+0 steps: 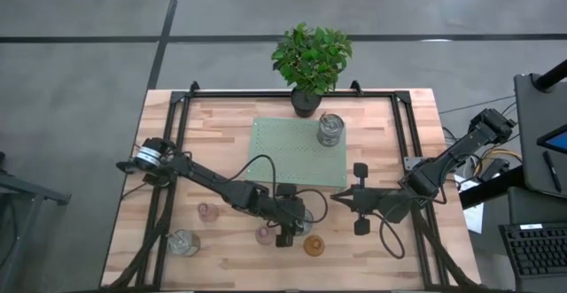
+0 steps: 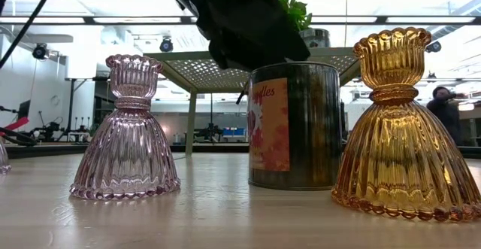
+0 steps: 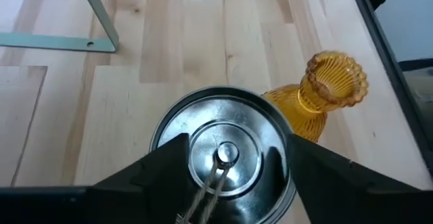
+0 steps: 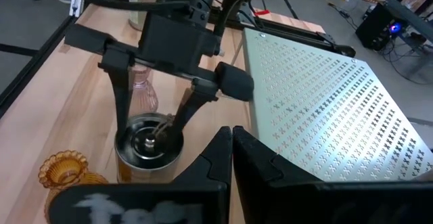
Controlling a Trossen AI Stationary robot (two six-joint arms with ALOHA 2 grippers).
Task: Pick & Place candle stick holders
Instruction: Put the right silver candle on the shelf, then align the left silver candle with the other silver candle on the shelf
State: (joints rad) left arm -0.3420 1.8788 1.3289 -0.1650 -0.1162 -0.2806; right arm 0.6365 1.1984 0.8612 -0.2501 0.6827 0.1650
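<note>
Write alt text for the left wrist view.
A round silvery metal holder with a wick at its centre stands on the wooden table, between the left gripper's two dark fingers, which sit at either side of it. Just beyond it stands an amber glass candle holder.

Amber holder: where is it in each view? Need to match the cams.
High view: amber holder near the front edge, just right of the left hand.
Low view: large at far right, beside the metal tin.
Left wrist view: right of the tin.
Right wrist view: bottom left corner.
Shared landmark: the tin, next to it wherever both show.
</note>
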